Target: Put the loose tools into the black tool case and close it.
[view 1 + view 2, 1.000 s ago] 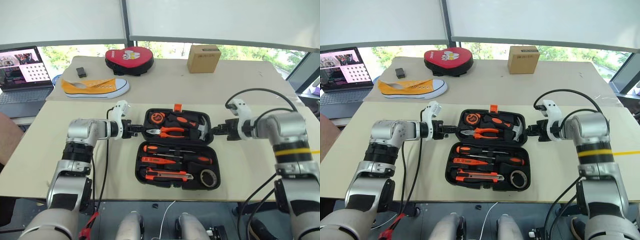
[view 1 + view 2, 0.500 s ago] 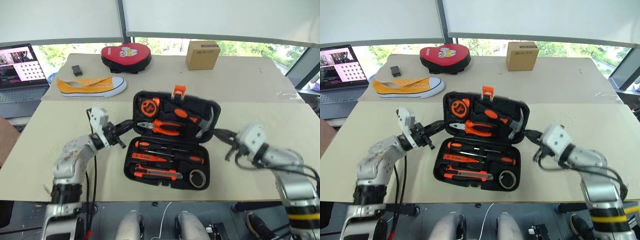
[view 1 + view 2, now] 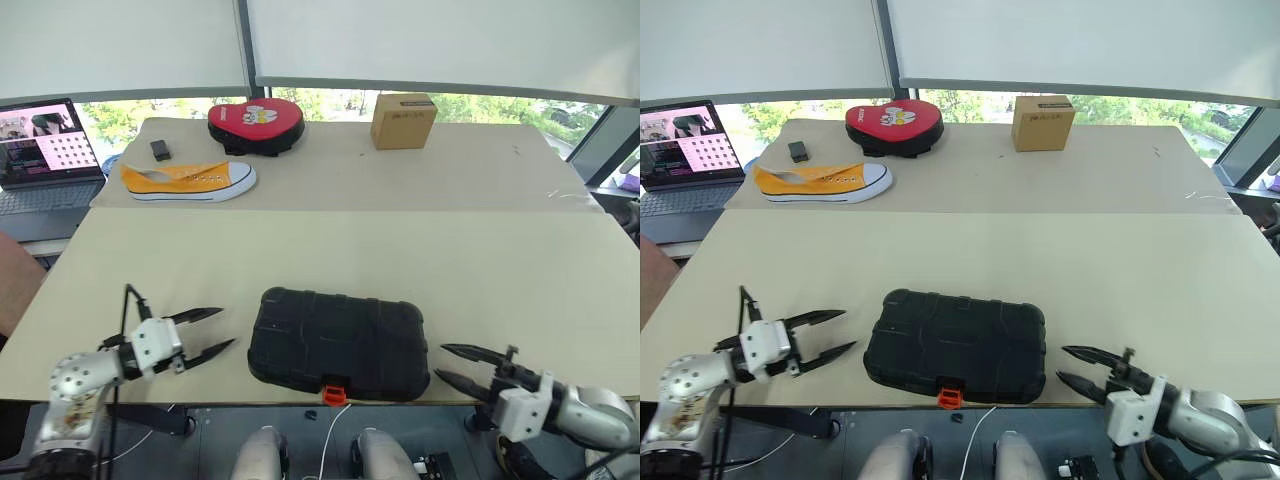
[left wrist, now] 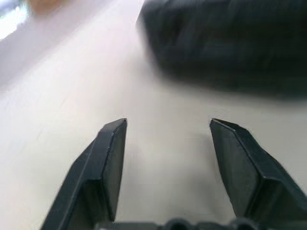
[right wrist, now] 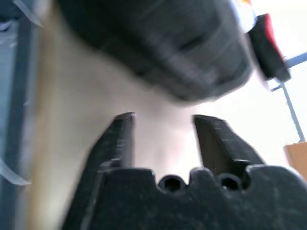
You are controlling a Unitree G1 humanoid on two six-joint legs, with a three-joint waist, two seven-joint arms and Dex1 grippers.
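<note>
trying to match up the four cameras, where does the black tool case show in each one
Left eye view: black tool case, closed, low centre, near the table's front edge.
Right eye view: low centre, slightly further left.
Left wrist view: dark blurred mass beyond the open fingers.
Right wrist view: dark blurred mass beyond the open fingers.
Shared landmark in both eye views: its orange latch.

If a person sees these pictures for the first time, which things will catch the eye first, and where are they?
The closed black tool case lies at the near edge of the table, with its small orange latch facing the robot. On each side of it an open end effector points inward, apart from the case: the left end effector and the right end effector. At the far side lie a yellow sneaker and a red heart-shaped pouch.
</note>
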